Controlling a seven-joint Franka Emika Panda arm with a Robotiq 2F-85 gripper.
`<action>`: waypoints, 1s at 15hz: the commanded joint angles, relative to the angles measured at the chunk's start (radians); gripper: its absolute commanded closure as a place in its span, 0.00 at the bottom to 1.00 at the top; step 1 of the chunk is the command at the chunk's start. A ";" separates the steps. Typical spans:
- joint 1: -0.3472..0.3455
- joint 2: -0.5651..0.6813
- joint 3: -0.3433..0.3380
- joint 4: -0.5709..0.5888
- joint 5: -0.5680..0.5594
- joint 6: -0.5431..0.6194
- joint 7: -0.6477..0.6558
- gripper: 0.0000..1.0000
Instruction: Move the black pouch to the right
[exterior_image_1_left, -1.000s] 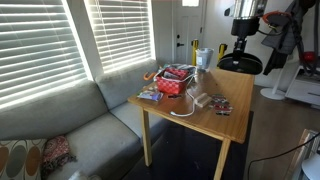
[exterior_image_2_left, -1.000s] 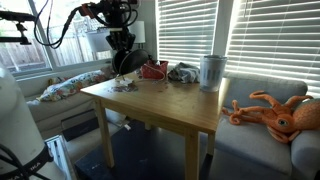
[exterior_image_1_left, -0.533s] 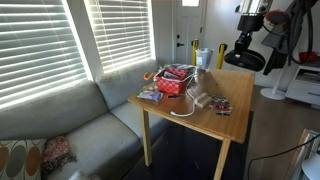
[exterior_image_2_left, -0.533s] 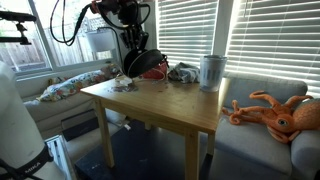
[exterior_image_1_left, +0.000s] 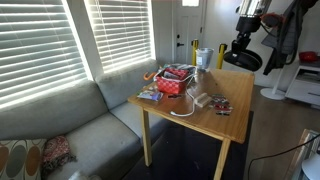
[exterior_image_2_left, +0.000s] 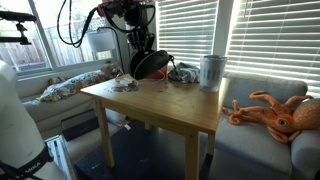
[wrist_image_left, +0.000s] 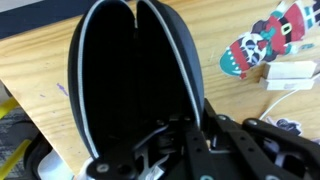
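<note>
Black pouch (wrist_image_left: 135, 80) hangs in the air over the far side of the wooden table (exterior_image_1_left: 205, 125), not touching it. The gripper (exterior_image_2_left: 142, 50) pinches its top edge and holds it tight. On the table, a red patterned container (exterior_image_1_left: 175, 83) sits near a tall pale cup (exterior_image_2_left: 211, 72), and a white plug (wrist_image_left: 290, 72) lies on the wood

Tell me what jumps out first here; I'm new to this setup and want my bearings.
The black pouch fills the wrist view, clamped in the tool and held up over the wooden table. After that, the eye goes to an orange octopus plush lying on the grey sofa beside the table in an exterior view.
</note>
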 joint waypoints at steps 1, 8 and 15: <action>-0.058 0.095 -0.024 0.046 0.000 0.088 0.041 0.95; -0.140 0.290 -0.074 0.118 0.009 0.208 0.083 0.95; -0.173 0.465 -0.106 0.228 -0.003 0.248 0.116 0.95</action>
